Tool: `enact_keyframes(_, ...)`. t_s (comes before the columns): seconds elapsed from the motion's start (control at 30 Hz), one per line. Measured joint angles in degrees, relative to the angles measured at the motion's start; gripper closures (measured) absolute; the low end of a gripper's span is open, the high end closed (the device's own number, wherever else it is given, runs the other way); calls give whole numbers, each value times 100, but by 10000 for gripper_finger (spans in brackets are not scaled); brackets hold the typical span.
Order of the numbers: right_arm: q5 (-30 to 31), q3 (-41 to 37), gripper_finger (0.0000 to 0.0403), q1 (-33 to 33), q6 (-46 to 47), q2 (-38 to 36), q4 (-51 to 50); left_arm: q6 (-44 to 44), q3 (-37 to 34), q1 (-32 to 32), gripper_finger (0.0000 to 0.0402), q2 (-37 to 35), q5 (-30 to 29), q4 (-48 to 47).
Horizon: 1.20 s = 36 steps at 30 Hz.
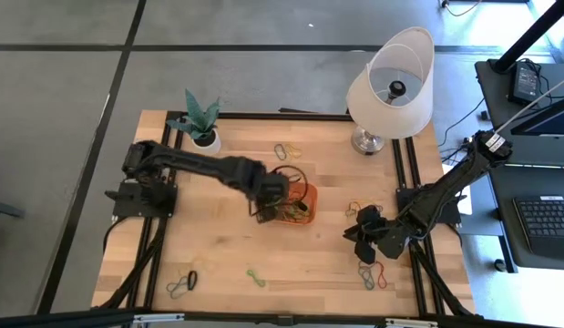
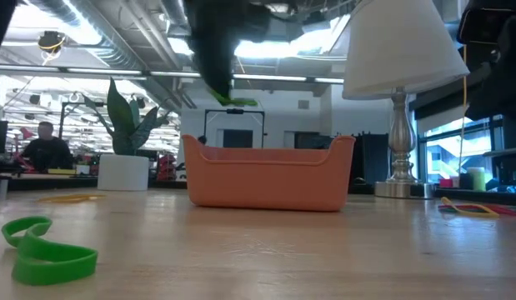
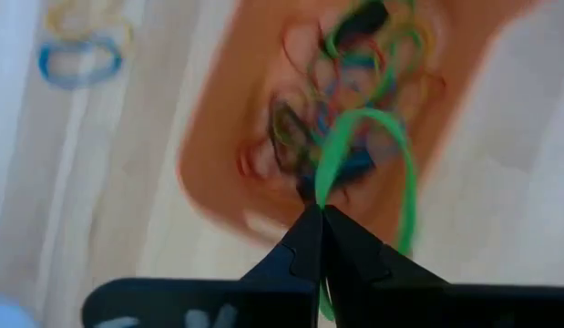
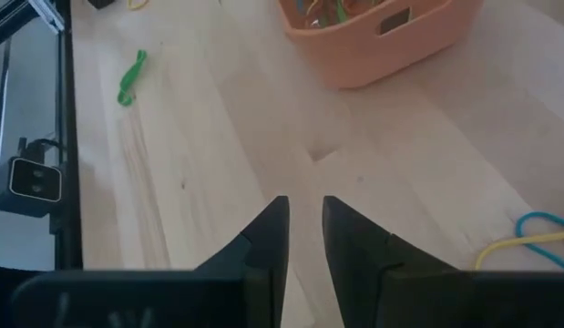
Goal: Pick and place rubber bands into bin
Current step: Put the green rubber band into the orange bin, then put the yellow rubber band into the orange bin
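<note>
The orange bin (image 1: 304,193) sits mid-table and holds several coloured rubber bands (image 3: 354,55). My left gripper (image 1: 266,206) hangs over the bin's near-left part, shut on a green rubber band (image 3: 368,123) that also shows above the bin (image 2: 237,101) in the low view. My right gripper (image 4: 304,208) hovers open and empty over bare wood right of the bin (image 4: 373,41). More bands lie flat on the table: a green one (image 2: 45,250) near the front, and blue and yellow ones (image 4: 537,235) by the right gripper. My left gripper pinches the green rubber band at one end of its loop (image 3: 320,187) between the two fingertips (image 3: 304,232), coming from above. The band is lifted clear; the loop stands out beyond the fingertips over the bands in the bin (image 3: 218,137).
A white-shaded lamp (image 1: 391,82) stands at the far right and a potted plant (image 1: 204,128) at the far left. Loose bands lie near the front edge (image 1: 181,284), (image 1: 255,276), (image 1: 373,273), behind the bin (image 1: 286,150) and to its right (image 1: 359,208).
</note>
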Motion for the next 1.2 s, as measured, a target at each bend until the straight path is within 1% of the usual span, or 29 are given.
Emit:
enact_keyframes(0.17,237,2,329,-7,0,15,65,764,326,385,398,661,186,348)
enact_keyframes(0.27,354,2,329,-55,0,15,68,1207,497,471,398,1086,502,653)
enact_keyframes(0.4,394,2,329,-153,0,23,68,1315,684,509,398,1659,565,1009)
enact_keyframes(0.53,394,2,329,-244,0,28,70,1361,774,516,388,1994,558,1045)
enact_keyframes(0.7,396,2,329,-271,0,28,66,1367,772,511,354,2075,521,1025)
enact_keyframes(0.9,394,2,329,-271,-9,28,37,1234,775,563,295,2040,517,987)
enact_keyframes(0.97,396,2,329,-271,-11,28,35,1218,812,568,277,2026,519,803)
enact_keyframes(1.07,395,2,329,-271,-17,28,35,1260,1111,568,259,2011,517,373)
enact_keyframes(1.13,395,2,329,-271,-20,28,35,1257,1394,564,254,1984,515,-10)
enact_keyframes(1.2,395,2,329,-271,-21,28,35,1149,1678,564,254,1959,515,-183)
